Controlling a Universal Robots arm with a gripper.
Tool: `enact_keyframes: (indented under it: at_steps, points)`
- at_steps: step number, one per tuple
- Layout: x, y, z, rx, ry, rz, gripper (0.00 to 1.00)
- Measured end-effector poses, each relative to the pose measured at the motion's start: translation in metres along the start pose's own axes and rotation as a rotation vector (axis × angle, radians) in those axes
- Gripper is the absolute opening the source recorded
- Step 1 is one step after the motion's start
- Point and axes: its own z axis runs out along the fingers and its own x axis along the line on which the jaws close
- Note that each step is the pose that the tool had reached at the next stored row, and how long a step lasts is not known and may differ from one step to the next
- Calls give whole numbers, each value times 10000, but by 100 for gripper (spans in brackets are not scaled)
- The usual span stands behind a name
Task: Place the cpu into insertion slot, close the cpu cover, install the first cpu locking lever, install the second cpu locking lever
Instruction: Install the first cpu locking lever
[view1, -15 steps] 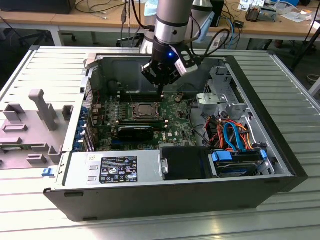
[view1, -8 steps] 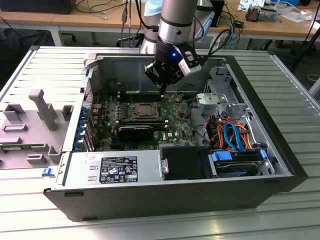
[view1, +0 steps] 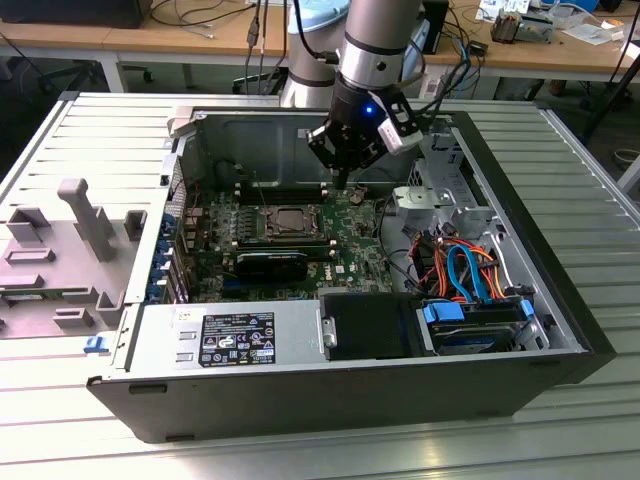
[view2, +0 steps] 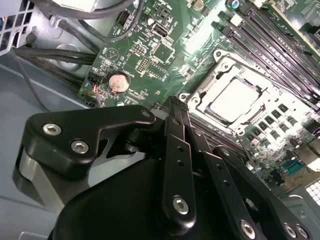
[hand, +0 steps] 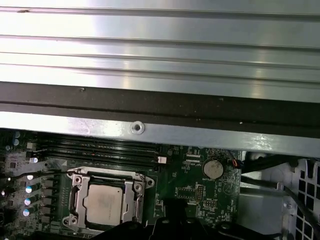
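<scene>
The cpu (view1: 291, 221) (view2: 235, 97) (hand: 102, 204) lies flat in its socket on the green motherboard (view1: 350, 255) inside an open computer case. The silver cpu cover (hand: 134, 202) lies down around it, and the chip's grey top shows through the cover's window. A thin metal lever stands up from the socket's left side, unlatched; whether the other is latched I cannot tell. My gripper (view1: 343, 183) (view2: 176, 107) (hand: 177, 215) hangs shut and empty above the board. In the exterior view it is beside the socket, a little to the right and behind it, touching nothing.
The case's walls (view1: 520, 215) ring the board. A power supply (view1: 230, 335) fills the front. Drive bays with orange and blue cables (view1: 465, 270) sit on the exterior view's right. A coin battery (hand: 212, 168) and memory slots (hand: 100, 147) lie near the socket. A grey fixture (view1: 80, 235) stands outside the case.
</scene>
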Motion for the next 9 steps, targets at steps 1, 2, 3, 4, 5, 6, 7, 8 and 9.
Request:
enact_keyframes:
  at_steps: [1,2,3,4,5,6,7,8,9]
  points:
    - [24,2,2,-4,-3,-1,11]
    - [48,4,4,-13,-7,-2,11]
    - [67,5,6,-24,-11,-1,11]
    - [102,9,10,-52,-21,-4,11]
    - [130,12,13,-69,-28,-5,11]
    - [187,16,16,-103,-41,-8,11]
    - [224,19,19,-132,-48,-9,11]
    - [253,22,22,-155,-56,-13,11]
    - [289,25,25,-178,-65,-15,11]
